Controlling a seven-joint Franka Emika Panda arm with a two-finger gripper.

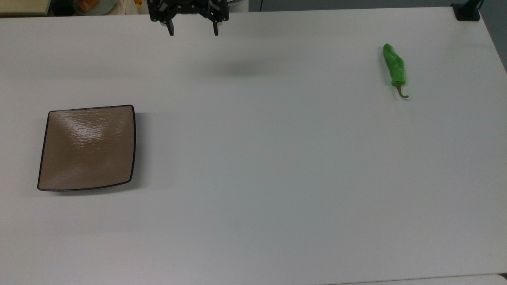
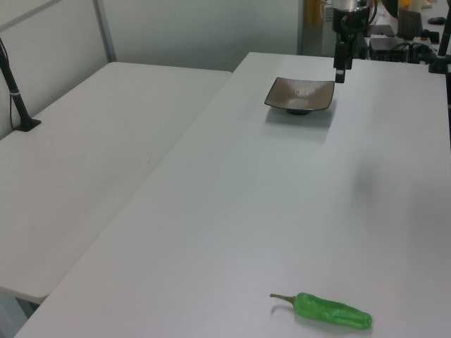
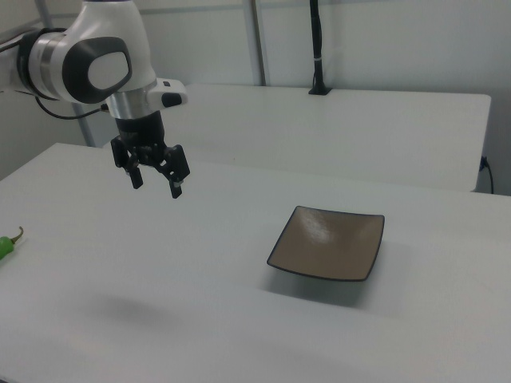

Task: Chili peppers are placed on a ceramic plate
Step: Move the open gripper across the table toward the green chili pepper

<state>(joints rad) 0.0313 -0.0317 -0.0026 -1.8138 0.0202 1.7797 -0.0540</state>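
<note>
**Pepper and plate far apart on the counter, tool empty above**

The broad, matte white counter [image 1: 253, 166] carries both task items. A second white table [image 2: 106, 148] of similar finish stands alongside it, on the left view's left, with a black pole [image 2: 15, 91] clamped at its far edge.

The white and grey robot arm [image 3: 96, 64] hangs over the counter in the right view's upper left, its wrist pointing down.

The square, glossy taupe-brown ceramic plate [image 1: 88, 147], with a thin dark rim and a rippled surface, sits flat on the counter toward the top view's left. Nothing lies on it.

The black two-finger tool [image 1: 193, 31] hovers above the counter at the top view's upper edge, clear of the surface, with a soft shadow beneath it. Its fingers are spread wide apart and hold nothing. It sits between plate and pepper, touching neither.

The bright green, wrinkled, elongated chili pepper [image 1: 394, 66] lies on the bare counter toward the top view's upper right, well apart from the plate. Its thin, curved olive-brown stem [image 1: 401, 92] points toward the top view's bottom edge. In the left view the pepper [image 2: 330, 311] lies near the bottom edge, stem to the left view's left.
</note>
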